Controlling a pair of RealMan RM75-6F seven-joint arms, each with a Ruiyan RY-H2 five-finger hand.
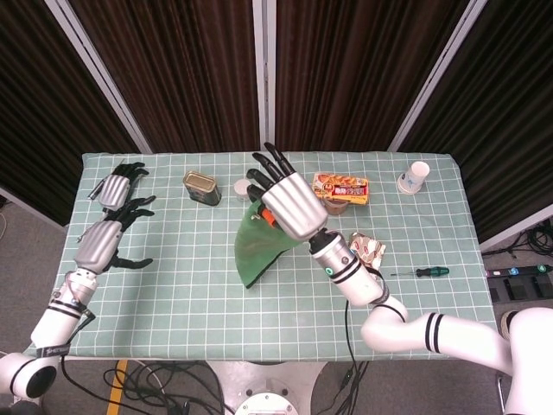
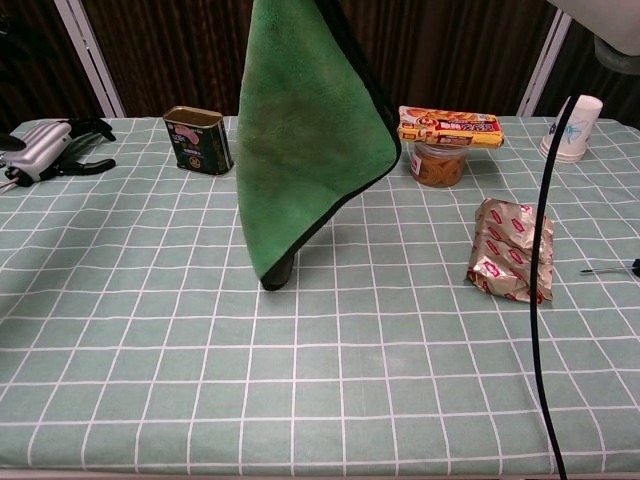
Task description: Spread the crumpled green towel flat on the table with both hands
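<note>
The green towel (image 1: pixel 259 245) hangs from my right hand (image 1: pixel 289 206), which is raised high above the middle of the table and pinches the towel's top edge while the other fingers stay spread. In the chest view the towel (image 2: pixel 310 130) drapes down as a long sheet, and only its lowest corner touches the tablecloth. The right hand itself is above that frame. My left hand (image 1: pixel 99 245) hovers over the table's left part with its fingers apart, holding nothing, well left of the towel.
A detached spare hand (image 1: pixel 115 186) lies at the back left. A tin can (image 2: pixel 197 140), a snack box on a jar (image 2: pixel 450 127), a foil packet (image 2: pixel 512 262), a paper cup (image 2: pixel 577 125) and a screwdriver (image 1: pixel 421 271) stand around the towel.
</note>
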